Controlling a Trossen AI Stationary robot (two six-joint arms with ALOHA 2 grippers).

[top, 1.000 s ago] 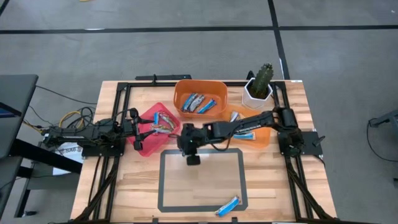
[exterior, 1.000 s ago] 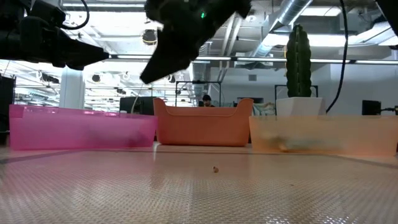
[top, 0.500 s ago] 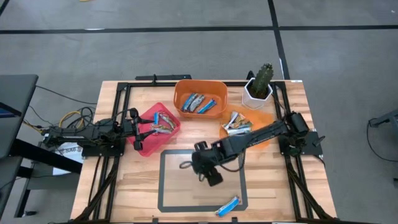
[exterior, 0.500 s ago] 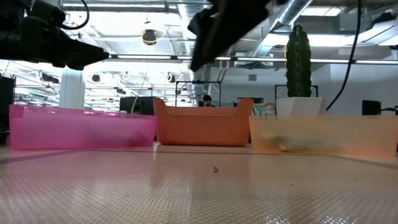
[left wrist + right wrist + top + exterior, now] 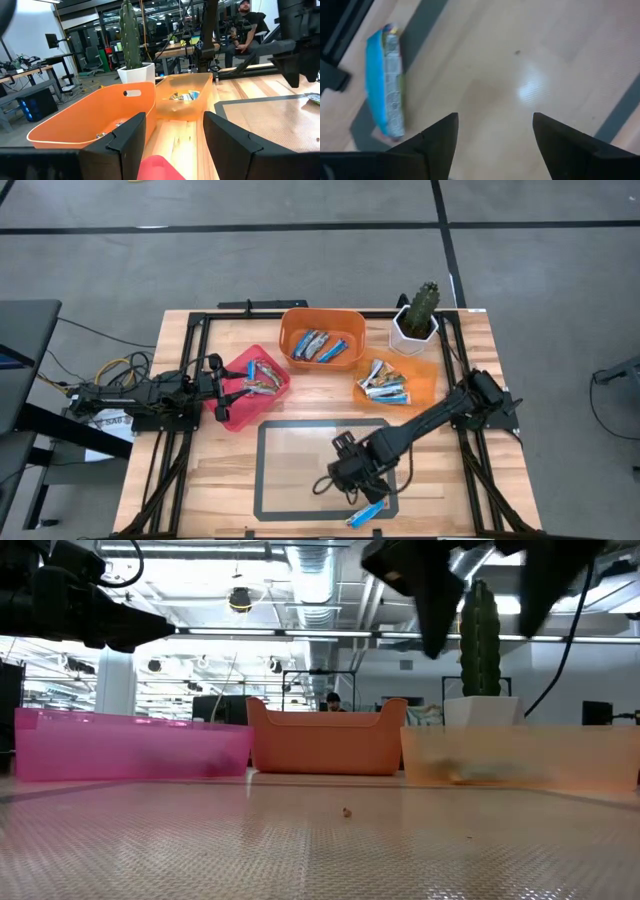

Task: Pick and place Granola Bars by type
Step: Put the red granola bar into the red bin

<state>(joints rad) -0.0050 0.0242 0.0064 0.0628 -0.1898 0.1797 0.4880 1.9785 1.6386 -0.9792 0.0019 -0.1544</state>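
One blue and white granola bar (image 5: pixel 367 511) lies flat on the table at the near edge of the dark-framed mat (image 5: pixel 300 442); it also shows in the right wrist view (image 5: pixel 385 85). My right gripper (image 5: pixel 342 478) hangs open and empty above the mat, a little to the far left of that bar; it also shows in its own wrist view (image 5: pixel 495 145). My left gripper (image 5: pixel 228 395) waits open and empty at the pink bin (image 5: pixel 240 412). Other bars lie in the pink bin, the orange bin (image 5: pixel 322 320) and the pale orange tray (image 5: pixel 425 380).
A cactus in a white pot (image 5: pixel 416 318) stands at the far right, behind the pale orange tray. The three containers line the far half of the table. A person sits in the room beyond the table (image 5: pixel 247 25).
My right gripper has swung from the mat's far left corner, beside the pink bin, toward the table's near edge and right, and now hangs close to the blue bar. The bar has not moved.
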